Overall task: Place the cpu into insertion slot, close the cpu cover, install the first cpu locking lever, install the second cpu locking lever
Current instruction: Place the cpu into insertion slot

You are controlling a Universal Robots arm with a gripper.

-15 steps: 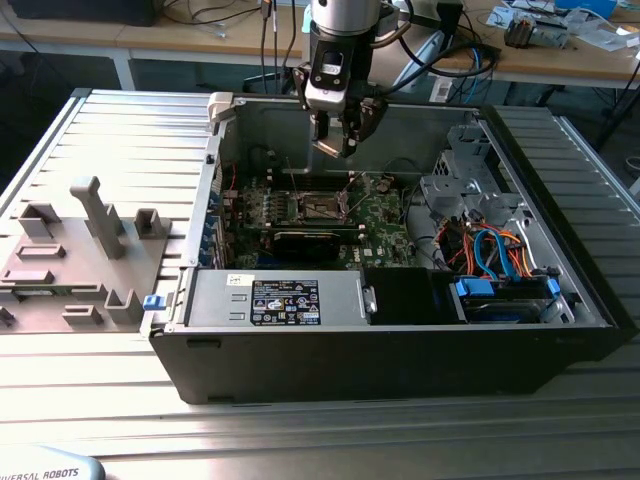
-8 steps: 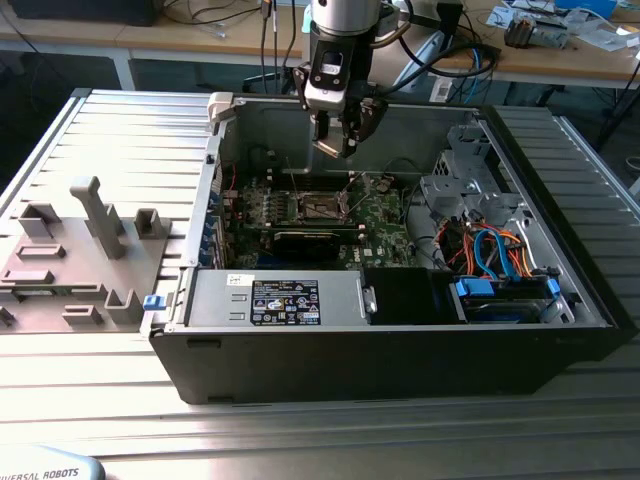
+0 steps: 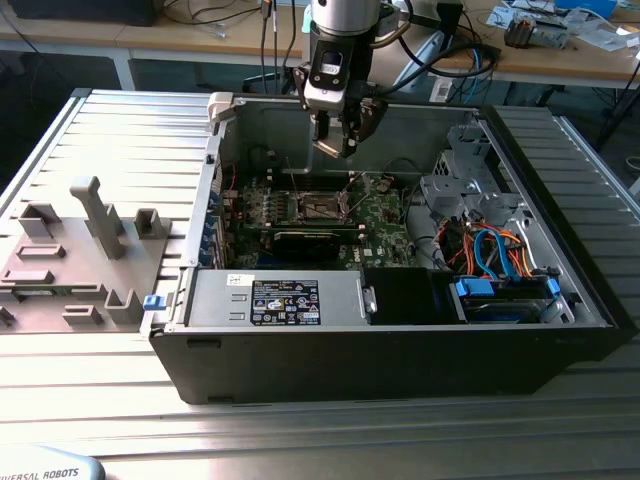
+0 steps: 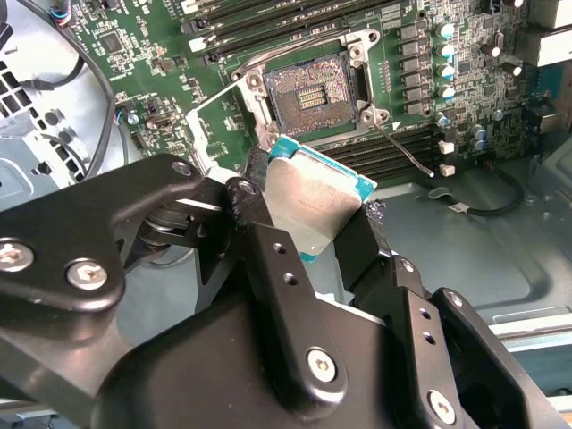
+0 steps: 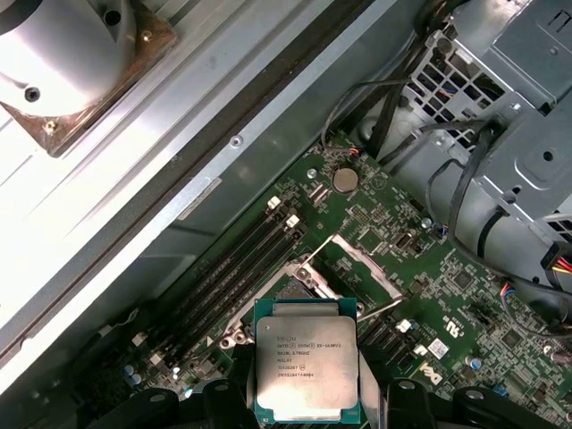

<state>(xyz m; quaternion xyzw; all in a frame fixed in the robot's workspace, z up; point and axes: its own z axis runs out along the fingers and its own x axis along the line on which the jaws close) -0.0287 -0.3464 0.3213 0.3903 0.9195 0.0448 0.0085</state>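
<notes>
Above the open computer case (image 3: 400, 350), the end effector (image 3: 340, 148) pinches the cpu (image 5: 307, 371) by its edges, over the insertion slot (image 4: 311, 94) and not yet seated. The cpu cover (image 4: 213, 125) stands raised; closing and locking remain. The second wrist view shows the bare slot contacts, while the first wrist view shows the chip's metal top.

Exterior view high over case (image 3: 400, 360); both wrist views, seemingly close, above insertion slot (image 4: 313, 89).
</notes>
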